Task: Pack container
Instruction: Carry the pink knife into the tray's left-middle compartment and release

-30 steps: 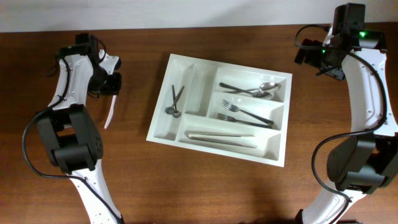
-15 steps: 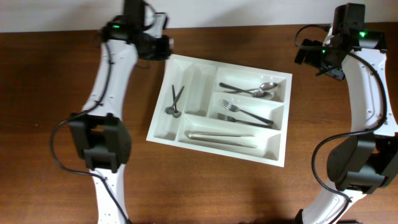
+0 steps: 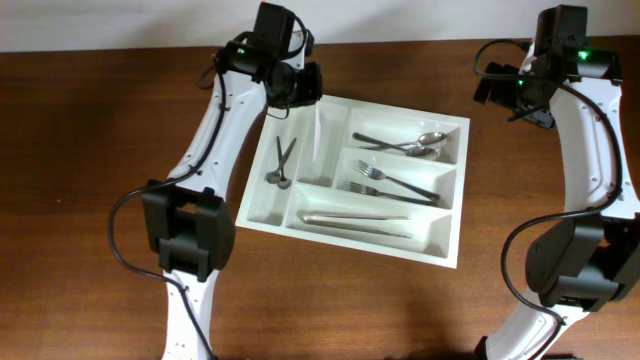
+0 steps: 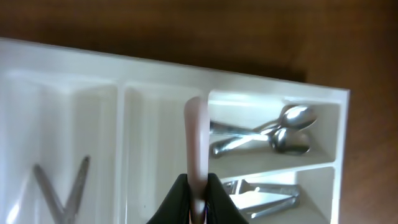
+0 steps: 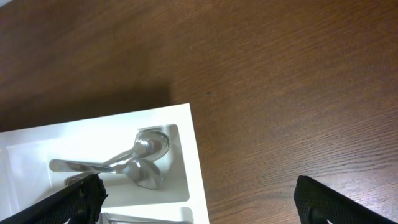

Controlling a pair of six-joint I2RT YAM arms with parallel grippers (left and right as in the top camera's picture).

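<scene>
Over white container [image 4: 155,68], left fingers [image 4: 177,202] pinching pale utensil [image 4: 195,143]

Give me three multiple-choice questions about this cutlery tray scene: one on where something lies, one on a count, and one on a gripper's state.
1. In the overhead view, which compartment of the large white rectangular plastic cutlery tray holds the shiny metal spoons?
A. upper right
B. lower long one
C. leftmost narrow one

2. How many compartments does the tray have?
A. three
B. five
C. eight

3. How is the left gripper?
A. open and empty
B. shut on a slim white utensil
C. out of view

Answers:
1 A: the spoons lie crossed in the upper right slot.
2 B: two narrow compartments and three long ones show.
3 B: the wrist view shows it pinching the utensil above the tray.
</scene>
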